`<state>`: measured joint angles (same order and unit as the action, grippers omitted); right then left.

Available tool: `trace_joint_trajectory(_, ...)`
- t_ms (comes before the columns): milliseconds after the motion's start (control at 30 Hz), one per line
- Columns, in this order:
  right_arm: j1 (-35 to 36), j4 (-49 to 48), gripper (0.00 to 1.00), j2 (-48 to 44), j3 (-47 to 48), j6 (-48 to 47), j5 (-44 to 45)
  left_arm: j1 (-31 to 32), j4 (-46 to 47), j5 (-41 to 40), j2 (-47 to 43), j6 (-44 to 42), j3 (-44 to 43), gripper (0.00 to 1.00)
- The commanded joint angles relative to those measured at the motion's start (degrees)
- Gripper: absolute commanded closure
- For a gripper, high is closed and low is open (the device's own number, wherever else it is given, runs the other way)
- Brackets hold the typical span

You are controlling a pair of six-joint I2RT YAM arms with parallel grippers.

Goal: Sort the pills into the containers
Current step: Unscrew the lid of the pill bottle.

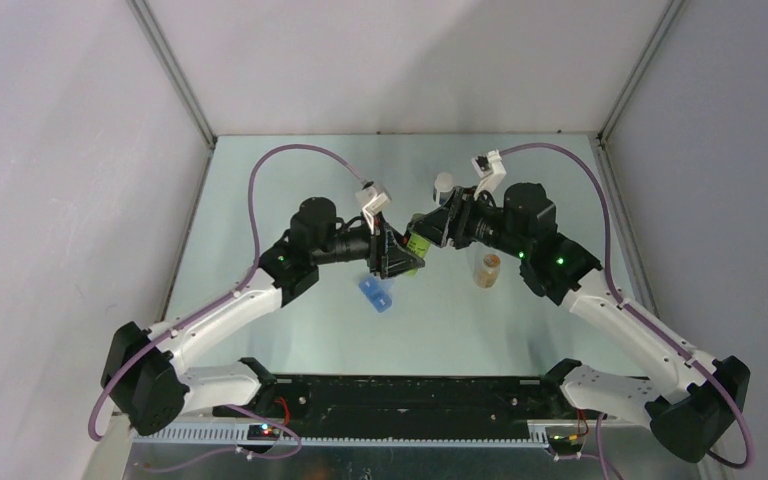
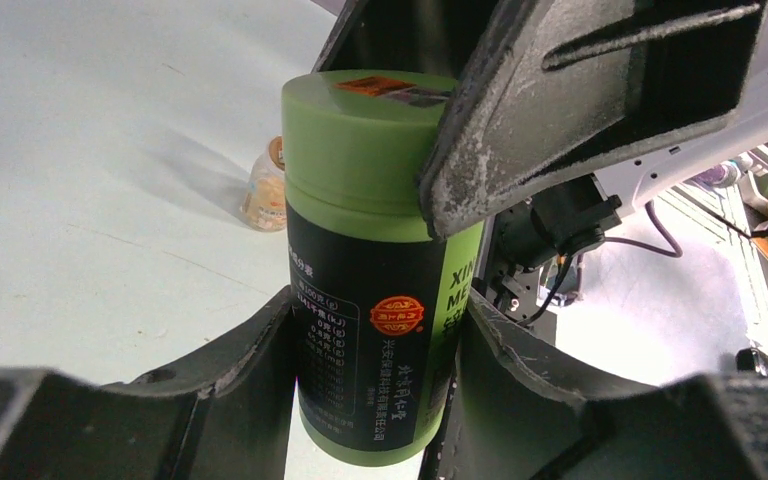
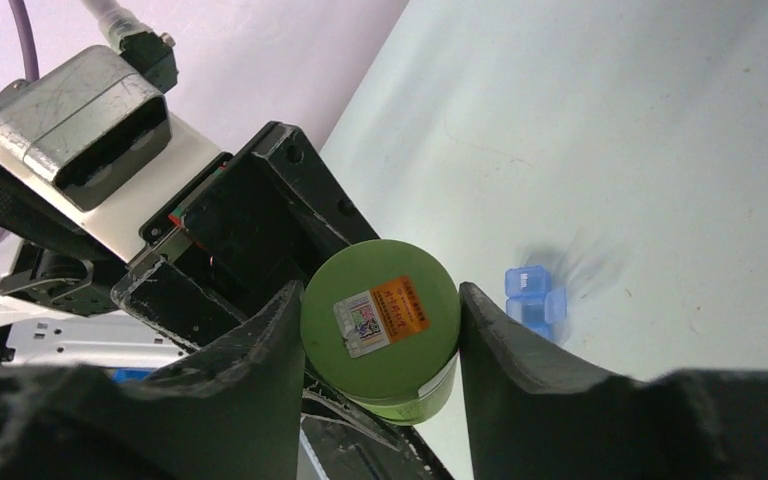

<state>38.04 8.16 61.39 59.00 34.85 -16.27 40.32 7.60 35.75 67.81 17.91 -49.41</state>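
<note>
green plastic bottle with a black label (image 1: 418,243), top view: held off the pale table (image 1: 290,200), tilted, spanning the gap between the two claws.
left claw (image 1: 400,258), top view: pinching the green plastic bottle by its body.
right claw (image 1: 430,230), top view: nose to nose with the left claw, at the bottle's lid end; its grip is hard to read from here.
blue plastic pill box (image 1: 377,292), top view: on the table just on the near side of the left claw, not touching it.
small clear bottle with orange contents (image 1: 487,268), top view: upright on the table, near the right claw's wrist.
white round thing (image 1: 444,183), top view: just beyond the right claw; i cannot tell what it is.
left claw (image 2: 375,320), left wrist view: both fingers (image 2: 250,370) press the labelled body from either side.
green lid (image 2: 360,130), left wrist view: sticks out past the left fingertips, with one right claw finger (image 2: 520,130) against its side.
small clear bottle (image 2: 265,190), left wrist view: on the table past the green plastic bottle.
right claw (image 3: 380,335), right wrist view: fingers (image 3: 260,380) closed on the green lid (image 3: 410,360), touching it on both sides.
orange and white sticker (image 3: 385,312), right wrist view: on the lid's top, facing the right claw.
left claw, right wrist view: its black body (image 3: 250,220) sits right behind the lid.
blue plastic pill box (image 3: 535,305), right wrist view: blurred, on the table beyond one right fingertip.
</note>
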Motion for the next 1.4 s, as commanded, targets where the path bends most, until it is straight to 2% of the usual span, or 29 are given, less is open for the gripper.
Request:
trace_joint_trajectory(0, 0.04, -0.48, 0.71, -0.55, 2.07, -1.22, -0.43, 0.01, 2.27, -1.03, -1.45, -0.97, -1.27, 1.00)
trace_joint_trajectory(100, -1.57, -1.34, 0.79, -0.66, 1.84, -6.88, -4.99, 0.02, 2.33, -0.23, -1.51, -0.40, -1.28, 1.00)
trace_joint_trajectory(167, -5.15, -3.32, 0.84, -0.51, 1.00, -9.77, -11.75, 0.03, 2.02, 0.77, -1.45, -0.16, -1.39, 1.00)
trace_joint_trajectory(200, -6.48, -4.56, 0.87, -0.45, -0.06, -10.40, -18.29, 0.05, 1.83, 1.35, -1.36, -0.14, -1.61, 1.00)
trace_joint_trajectory(233, -9.12, -7.83, 0.97, -0.27, -0.57, -10.74, -21.93, 0.04, 1.15, 1.74, -1.30, -0.28, -1.68, 1.00)
trace_joint_trajectory(267, -10.40, -9.76, 1.00, -0.33, -2.03, -10.27, -27.60, 0.01, 0.78, 2.28, -1.20, -1.07, -1.86, 1.00)
trace_joint_trajectory(367, -13.33, -15.09, 1.00, -1.18, -3.80, -8.88, -35.36, 0.03, 0.37, 2.53, -1.14, -1.68, -1.43, 1.00)
trace_joint_trajectory(600, -13.64, -13.40, 1.00, -3.72, -3.90, -15.40, -42.77, 0.00, 2.95, 7.21, -0.36, -0.94, -1.29, 1.00)
trace_joint_trajectory(667, -13.62, -13.30, 1.00, -4.43, -3.90, -14.79, -41.08, 0.00, 3.62, 7.64, -0.34, -0.42, -1.06, 1.00)
trace_joint_trajectory(700, -13.61, -13.24, 0.93, -4.60, -3.90, -14.23, -38.19, -0.02, 3.81, 7.57, -0.34, -0.11, -1.00, 1.00)
trace_joint_trajectory(733, -13.57, -12.73, 0.62, -4.89, -3.90, -12.89, -36.31, -0.04, 4.22, 7.45, -0.33, 0.04, -0.93, 1.00)
trace_joint_trajectory(767, -13.46, -12.29, 0.46, -5.06, -3.94, -12.09, -31.02, 0.03, 4.55, 7.02, -0.36, 0.42, -0.66, 1.00)
trace_joint_trajectory(800, -13.02, -11.06, 0.23, -5.36, -3.91, -9.98, -27.76, 0.03, 5.55, 6.45, -0.42, 0.70, -0.46, 1.00)
trace_joint_trajectory(833, -12.79, -10.45, 0.12, -5.47, -3.90, -8.97, -21.63, 0.01, 6.10, 6.14, -0.58, 1.24, -0.02, 1.00)
trace_joint_trajectory(933, -10.08, -6.58, 0.06, -6.12, -3.90, -3.61, -8.23, 0.05, 8.44, 3.75, -0.99, 2.14, 0.84, 1.00)
trace_joint_trajectory(1067, -3.66, -5.07, 0.10, -6.71, -3.90, -0.66, 2.59, 0.08, 9.36, 1.80, -1.34, 2.38, 1.32, 1.00)
trace_joint_trajectory(1167, -0.41, -5.78, 0.19, -6.39, -3.90, 0.70, 5.91, 0.11, 10.00, 0.98, -1.53, 2.83, 1.77, 1.00)
trace_joint_trajectory(1267, 0.40, -5.70, 0.23, -6.14, -3.90, 2.06, 8.32, 0.08, 10.21, -0.60, -2.05, 3.31, 2.11, 1.00)
trace_joint_trajectory(1367, 1.01, -4.85, 0.32, -5.86, -3.90, 3.21, 9.64, 0.06, 10.44, -1.67, -2.23, 3.66, 2.32, 1.00)
